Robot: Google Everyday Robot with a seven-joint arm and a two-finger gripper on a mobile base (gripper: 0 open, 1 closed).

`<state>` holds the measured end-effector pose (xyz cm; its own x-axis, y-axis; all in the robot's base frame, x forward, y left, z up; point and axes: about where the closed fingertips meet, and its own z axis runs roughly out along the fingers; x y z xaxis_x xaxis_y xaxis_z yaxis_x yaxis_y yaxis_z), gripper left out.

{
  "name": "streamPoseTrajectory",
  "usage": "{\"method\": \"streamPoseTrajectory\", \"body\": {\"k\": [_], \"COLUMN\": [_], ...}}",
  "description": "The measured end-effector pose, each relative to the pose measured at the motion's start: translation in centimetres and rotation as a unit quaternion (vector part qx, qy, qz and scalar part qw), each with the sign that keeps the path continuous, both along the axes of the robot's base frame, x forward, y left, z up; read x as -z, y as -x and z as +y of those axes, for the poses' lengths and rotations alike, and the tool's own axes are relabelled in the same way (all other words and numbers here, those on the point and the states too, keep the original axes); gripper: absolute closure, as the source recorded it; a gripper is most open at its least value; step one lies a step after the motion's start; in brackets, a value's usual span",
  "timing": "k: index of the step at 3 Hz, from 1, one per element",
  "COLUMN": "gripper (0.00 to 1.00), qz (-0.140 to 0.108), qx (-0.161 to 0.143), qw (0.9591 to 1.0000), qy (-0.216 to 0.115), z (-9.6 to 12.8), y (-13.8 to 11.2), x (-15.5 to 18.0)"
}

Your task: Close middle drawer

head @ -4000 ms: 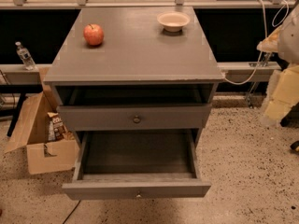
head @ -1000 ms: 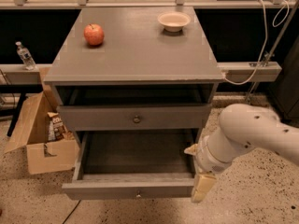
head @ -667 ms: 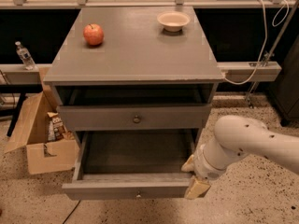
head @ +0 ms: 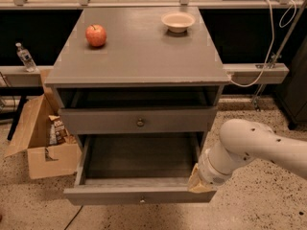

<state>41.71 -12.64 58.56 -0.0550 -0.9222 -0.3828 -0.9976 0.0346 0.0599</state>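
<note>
One middle drawer [head: 120, 194], pulled far out, lower centre; gripper [head: 198, 183] at its right front corner, grip state cannot be told

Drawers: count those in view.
2: upper drawer with dark knob; middle drawer below, pulled out, end effector at its right front corner. Another may hide underneath.

Matt wood middle drawer [head: 139, 194]; matt tan jaws at right corner.
</note>
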Motion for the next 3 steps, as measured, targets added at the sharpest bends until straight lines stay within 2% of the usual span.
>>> {"method": "streamPoseTrajectory", "body": {"k": [1,2,3], "gripper": [1.0,1.0,1.0], "qz": [-0.001,0.005,0.023], "qx": [-0.013,-0.02,-0.02], "qw": [0.9998,0.9994,0.9988], "qy": [0.015,0.027,0.037], "z": [-0.9,-2.8,-4.4], "y": [0.3,0.2,-0.1], "x": [2.2,6.3,12.5]}}
